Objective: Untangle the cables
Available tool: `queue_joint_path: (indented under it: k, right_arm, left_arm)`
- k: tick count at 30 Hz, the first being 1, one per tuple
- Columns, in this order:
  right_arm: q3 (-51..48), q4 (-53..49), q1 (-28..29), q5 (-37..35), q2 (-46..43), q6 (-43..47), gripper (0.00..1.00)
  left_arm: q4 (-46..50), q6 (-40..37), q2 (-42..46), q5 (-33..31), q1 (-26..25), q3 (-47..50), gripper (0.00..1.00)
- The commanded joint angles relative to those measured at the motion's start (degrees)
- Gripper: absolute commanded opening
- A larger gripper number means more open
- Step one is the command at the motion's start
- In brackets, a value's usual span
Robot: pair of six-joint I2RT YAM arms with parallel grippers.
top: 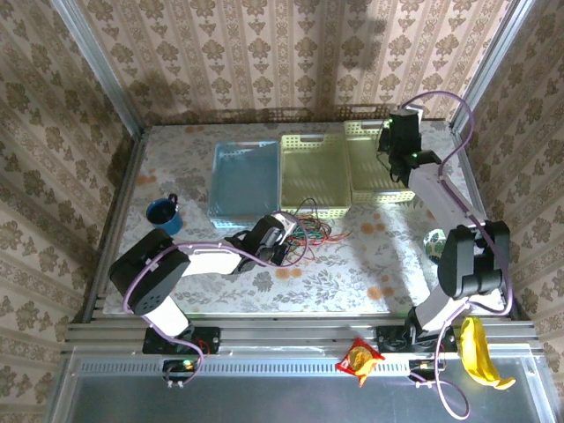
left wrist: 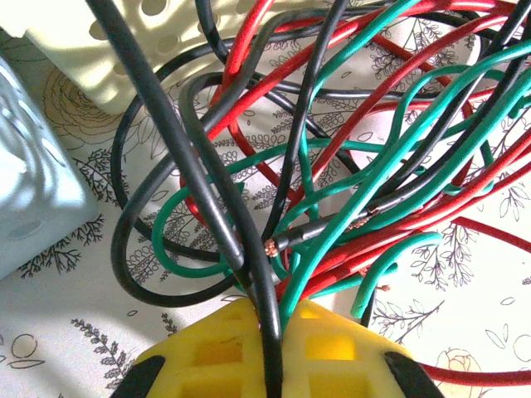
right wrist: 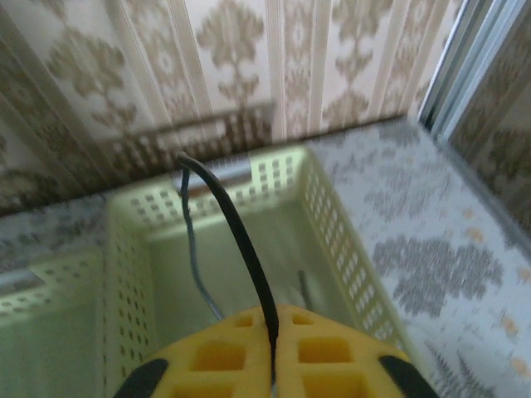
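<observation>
Sprawling beside basket rim [top: 339, 212], cables [top: 310, 229], bare table [top: 379, 264]

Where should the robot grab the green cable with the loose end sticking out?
Near the green cable's loose end, coming from above on the bare-table side, I'd say: that short hooked stretch lies clear on the table, while the rest weaves through the tangle.

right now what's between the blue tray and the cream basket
A yellow-green basket sits there, close beside both the blue tray and the cream basket, in the top view.
</observation>
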State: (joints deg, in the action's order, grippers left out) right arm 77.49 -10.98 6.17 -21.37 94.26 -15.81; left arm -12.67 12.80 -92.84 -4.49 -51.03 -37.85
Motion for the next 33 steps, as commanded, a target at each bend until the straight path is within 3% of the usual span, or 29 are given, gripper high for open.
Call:
queue_joint_path:
  k: [1,2,4,11,14,16,21,25,29,31,33]
  right_arm:
    - [0.1,-8.0,-0.7,3.6,3.2,-5.0,0.29]
    - [-0.2,-9.6,-1.2,4.9,4.0,-6.9,0.4]
    - [-1.2,-11.1,-2.4,6.1,4.5,-10.0,0.5]
    - [-4.7,-9.0,-5.5,9.1,0.1,-12.6,0.63]
    - [-6.4,-7.7,-4.2,17.0,-3.8,-10.1,0.63]
    - [-9.1,-5.4,-1.4,26.4,-6.8,-7.7,0.63]
    - [-13.8,-5.7,11.2,45.0,-9.7,-0.6,0.62]
    - [-15.7,-6.6,18.2,46.3,-7.6,-0.4,0.62]
    - [-16.8,-4.9,19.3,42.8,-4.8,-2.3,0.57]
    - [-17.3,-3.2,19.3,41.3,-3.4,-3.1,0.51]
    - [-17.3,-2.1,19.4,40.8,-2.2,-3.8,0.37]
  left_arm:
    - [3.5,-0.3,0.8,-0.9,-0.3,1.0,0.0]
    - [3.5,-0.4,0.8,-0.8,-0.3,0.9,0.0]
    - [3.5,-0.7,0.7,-0.6,-0.3,0.6,0.0]
    - [3.3,-1.5,0.3,0.3,-0.3,-0.3,0.0]
    - [2.8,-1.5,0.1,0.7,-0.3,-0.3,0.0]
    - [2.7,-1.5,-0.1,1.0,-0.3,-0.5,0.0]
    - [2.5,-1.6,-0.8,1.5,-0.3,-1.2,0.0]
    - [2.8,-1.9,-1.2,1.9,-0.3,-1.6,0.0]
    - [3.1,-2.0,-1.1,2.1,-0.3,-1.8,0.0]
    - [3.1,-1.9,-1.0,2.2,-0.3,-1.8,0.0]
    - [3.2,-2.1,-0.9,2.1,-0.3,-1.8,0.0]
